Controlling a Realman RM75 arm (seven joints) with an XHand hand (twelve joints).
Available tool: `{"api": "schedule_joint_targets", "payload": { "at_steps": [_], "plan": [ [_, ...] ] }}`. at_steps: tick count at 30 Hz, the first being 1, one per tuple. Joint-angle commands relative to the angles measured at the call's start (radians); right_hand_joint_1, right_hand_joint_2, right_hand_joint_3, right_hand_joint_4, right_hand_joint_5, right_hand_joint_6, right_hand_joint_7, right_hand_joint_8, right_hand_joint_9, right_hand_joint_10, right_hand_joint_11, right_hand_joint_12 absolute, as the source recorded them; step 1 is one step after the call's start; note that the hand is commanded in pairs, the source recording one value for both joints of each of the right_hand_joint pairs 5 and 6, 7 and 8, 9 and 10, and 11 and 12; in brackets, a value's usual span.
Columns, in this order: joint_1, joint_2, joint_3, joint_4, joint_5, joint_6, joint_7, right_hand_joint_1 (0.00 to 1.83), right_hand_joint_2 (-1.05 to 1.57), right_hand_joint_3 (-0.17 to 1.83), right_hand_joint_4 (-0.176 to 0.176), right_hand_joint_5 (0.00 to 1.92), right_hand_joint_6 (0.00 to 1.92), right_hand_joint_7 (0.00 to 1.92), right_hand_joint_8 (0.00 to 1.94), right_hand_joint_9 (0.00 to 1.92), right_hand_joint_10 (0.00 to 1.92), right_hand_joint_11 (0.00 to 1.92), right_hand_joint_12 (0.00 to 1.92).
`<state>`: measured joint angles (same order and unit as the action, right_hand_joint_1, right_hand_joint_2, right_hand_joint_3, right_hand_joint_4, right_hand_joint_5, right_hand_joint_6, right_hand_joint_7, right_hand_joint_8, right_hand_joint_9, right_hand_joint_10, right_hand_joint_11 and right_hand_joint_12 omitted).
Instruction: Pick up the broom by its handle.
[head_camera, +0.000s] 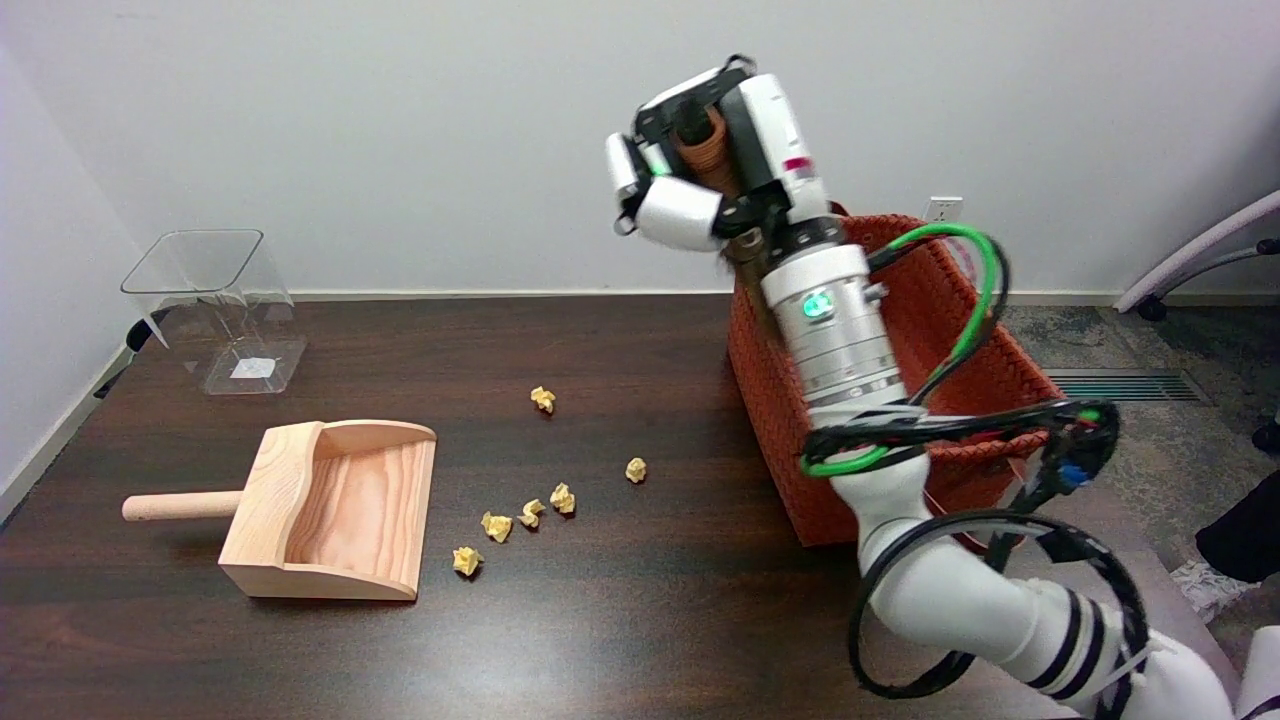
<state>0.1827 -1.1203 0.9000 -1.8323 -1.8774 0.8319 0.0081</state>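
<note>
My right hand (715, 165) is raised high above the left rim of the orange woven basket (770, 400). Its fingers are wrapped around a brown wooden broom handle (705, 150), which shows between them. A bit of dark material pokes out below the hand near the wrist at the broom's lower part (745, 245); the rest of the broom is hidden behind the hand and forearm.
A wooden dustpan (330, 510) lies at the left of the dark table (600, 620). Several crumpled yellow paper scraps (530, 513) are scattered in the middle. A clear plastic bin (215, 305) stands at the back left. A chair and floor vent are off to the right.
</note>
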Motion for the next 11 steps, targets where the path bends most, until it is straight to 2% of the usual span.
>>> {"api": "schedule_joint_targets", "payload": {
  "at_steps": [1,11],
  "plan": [
    [0.064,-0.176,-0.161,0.125,-0.008,-0.069,0.002,1.29,1.06,0.94,0.000,1.92,1.92,1.92,1.92,1.92,1.92,1.92,1.92],
    [0.072,-0.260,-0.193,0.239,-0.008,-0.065,-0.004,1.29,1.06,0.94,0.000,1.92,1.92,1.92,1.92,1.92,1.92,1.92,1.92]
  ]
}}
